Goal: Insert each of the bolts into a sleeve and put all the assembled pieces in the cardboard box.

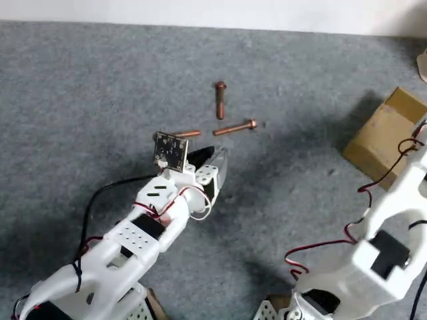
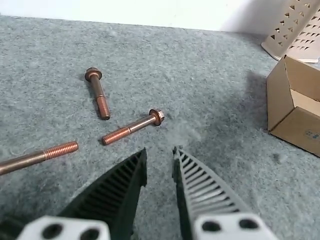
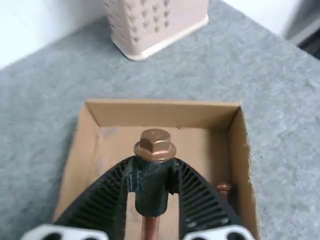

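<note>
Bolts: copper, threaded, hex-headed.
Left gripper: narrowly parted, empty.
Right gripper: grips black sleeve above cardboard box.

The left gripper hangs low over a grey felt-covered table, its ribbed jaws a little apart with nothing between them. Three copper-coloured bolts lie loose on the felt beyond the fingertips. The flanged bolt is just ahead of the tips. The far bolt lies past it, head pointing away. The cut-off bolt lies to the left, its shank running off the frame edge. To the right stands the open cardboard box, with a perforated beige basket beyond it near the white wall.
</note>
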